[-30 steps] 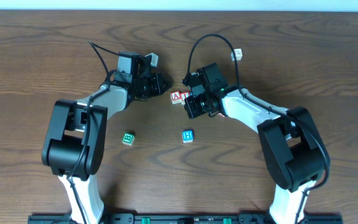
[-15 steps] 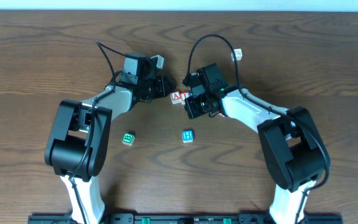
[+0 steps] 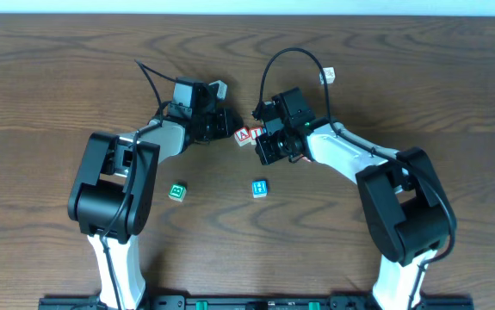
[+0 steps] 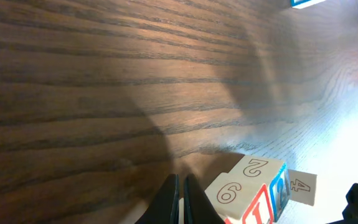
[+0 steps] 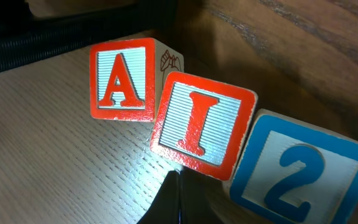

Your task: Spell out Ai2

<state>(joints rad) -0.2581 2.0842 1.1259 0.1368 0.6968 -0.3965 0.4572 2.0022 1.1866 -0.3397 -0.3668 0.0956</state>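
In the right wrist view the red "A" cube (image 5: pixel 124 79), the tilted red "I" cube (image 5: pixel 200 124) and the blue "2" cube (image 5: pixel 300 168) lie side by side in a slightly crooked row. My right gripper (image 5: pixel 176 174) is shut and empty, its tips against the I cube's lower edge. My left gripper (image 4: pixel 180 177) is shut and empty, just beside the A cube. In the overhead view the A cube (image 3: pixel 246 134) sits between my left gripper (image 3: pixel 230 127) and my right gripper (image 3: pixel 259 144), which partly hides the other two cubes.
A blue "H" cube (image 3: pixel 260 188) and a green-lettered cube (image 3: pixel 176 191) lie nearer the front of the wooden table (image 3: pixel 49 103). A white-topped cube's edge shows at the top of the left wrist view (image 4: pixel 306 2). That cube lies beyond the right arm's cable.
My left gripper has moved down, closer to the A cube, which has turned slightly. The right arm has held still.
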